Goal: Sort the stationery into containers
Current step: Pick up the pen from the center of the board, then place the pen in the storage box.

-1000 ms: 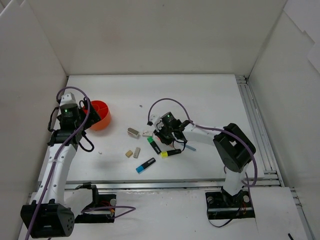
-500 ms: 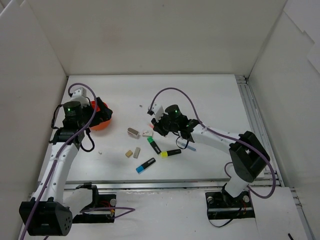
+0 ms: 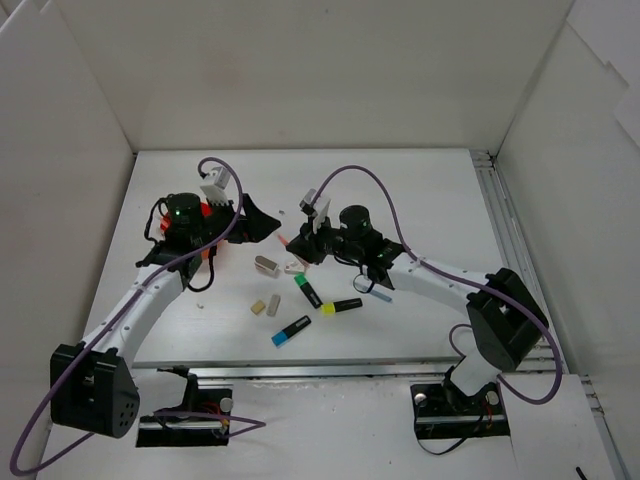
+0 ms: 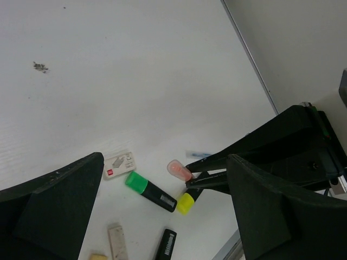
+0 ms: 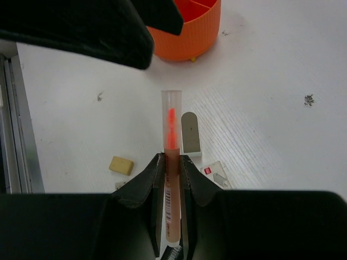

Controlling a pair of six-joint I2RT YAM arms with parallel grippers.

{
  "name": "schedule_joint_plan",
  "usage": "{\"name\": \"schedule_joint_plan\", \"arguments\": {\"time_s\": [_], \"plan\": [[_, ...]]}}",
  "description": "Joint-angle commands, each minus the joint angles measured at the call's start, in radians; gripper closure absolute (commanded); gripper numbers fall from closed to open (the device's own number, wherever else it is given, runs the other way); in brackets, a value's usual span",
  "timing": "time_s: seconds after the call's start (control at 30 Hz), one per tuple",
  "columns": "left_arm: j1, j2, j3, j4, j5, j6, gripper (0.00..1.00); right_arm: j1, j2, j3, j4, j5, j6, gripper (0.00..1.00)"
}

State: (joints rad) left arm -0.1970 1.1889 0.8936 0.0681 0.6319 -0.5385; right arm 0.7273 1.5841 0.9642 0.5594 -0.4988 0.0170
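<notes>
My right gripper [image 3: 306, 244] is shut on a thin peach-pink pen [image 5: 172, 135] with a clear cap, held above the table and pointing left toward the orange-red holder [image 5: 191, 33]. In the top view the holder [image 3: 207, 211] is mostly hidden behind my left arm. My left gripper [image 3: 256, 221] is open and empty, just right of the holder and close to the pen's tip [image 4: 178, 169]. On the table lie a green highlighter [image 3: 308, 290], a yellow one [image 3: 342, 306], a blue one [image 3: 291, 330], a grey piece [image 3: 266, 264] and two beige erasers [image 3: 266, 305].
A small white box [image 3: 293, 267] lies by the grey piece, and a pale blue pen [image 3: 381, 294] lies right of the highlighters. White walls enclose the table; a rail [image 3: 510, 250] runs along its right edge. My left finger [image 5: 81, 27] fills the top of the right wrist view.
My left arm swung right from over the holder toward the table's middle. My right gripper rose and moved left with the pink pen in it.
</notes>
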Motion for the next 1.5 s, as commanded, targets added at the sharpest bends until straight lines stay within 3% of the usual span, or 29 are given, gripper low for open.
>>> {"name": "schedule_joint_plan", "arguments": {"time_s": [0.0, 0.13, 0.4, 0.6, 0.63, 0.73, 0.77, 0.8, 0.83, 0.9, 0.93, 1.03, 1.23, 1.47], "plan": [[-0.019, 0.038, 0.024, 0.15, 0.055, -0.026, 0.13, 0.003, -0.05, 0.007, 0.16, -0.018, 0.058, 1.0], [-0.053, 0.072, 0.025, 0.157, 0.048, -0.037, 0.3, 0.006, -0.055, 0.007, 0.189, 0.005, 0.072, 1.0], [-0.073, 0.089, -0.01, 0.237, 0.048, -0.09, 0.52, 0.017, -0.038, 0.022, 0.201, 0.063, 0.074, 1.0], [-0.093, 0.106, -0.022, 0.275, 0.048, -0.12, 0.79, 0.034, -0.015, 0.042, 0.203, 0.08, 0.057, 1.0], [-0.093, 0.104, -0.025, 0.286, 0.048, -0.129, 0.87, 0.034, -0.015, 0.044, 0.204, 0.085, 0.057, 1.0], [-0.093, 0.109, -0.027, 0.288, 0.048, -0.136, 1.0, 0.034, -0.013, 0.044, 0.204, 0.091, 0.052, 1.0], [-0.093, 0.106, -0.028, 0.291, 0.046, -0.138, 1.0, 0.034, -0.013, 0.045, 0.203, 0.089, 0.051, 1.0], [-0.093, 0.1, -0.031, 0.291, 0.034, -0.138, 1.0, 0.034, -0.016, 0.044, 0.201, 0.092, 0.052, 0.97], [-0.093, 0.094, -0.033, 0.28, 0.023, -0.138, 1.0, 0.034, -0.018, 0.042, 0.203, 0.094, 0.057, 0.84], [-0.093, 0.066, -0.033, 0.259, -0.029, -0.127, 1.0, 0.032, -0.03, 0.038, 0.201, 0.098, 0.063, 0.73], [-0.093, 0.055, -0.032, 0.23, -0.047, -0.111, 1.0, 0.034, -0.038, 0.028, 0.201, 0.1, 0.061, 0.44], [-0.067, -0.006, -0.016, 0.143, -0.135, -0.074, 1.0, 0.029, -0.073, -0.005, 0.2, 0.079, 0.052, 0.02], [0.123, -0.138, -0.019, 0.004, -0.288, -0.014, 1.0, -0.076, -0.13, -0.154, 0.197, 0.034, 0.112, 0.02], [0.281, -0.245, -0.036, -0.106, -0.711, 0.067, 1.0, -0.184, -0.226, -0.315, 0.171, 0.071, 0.164, 0.02]]}}
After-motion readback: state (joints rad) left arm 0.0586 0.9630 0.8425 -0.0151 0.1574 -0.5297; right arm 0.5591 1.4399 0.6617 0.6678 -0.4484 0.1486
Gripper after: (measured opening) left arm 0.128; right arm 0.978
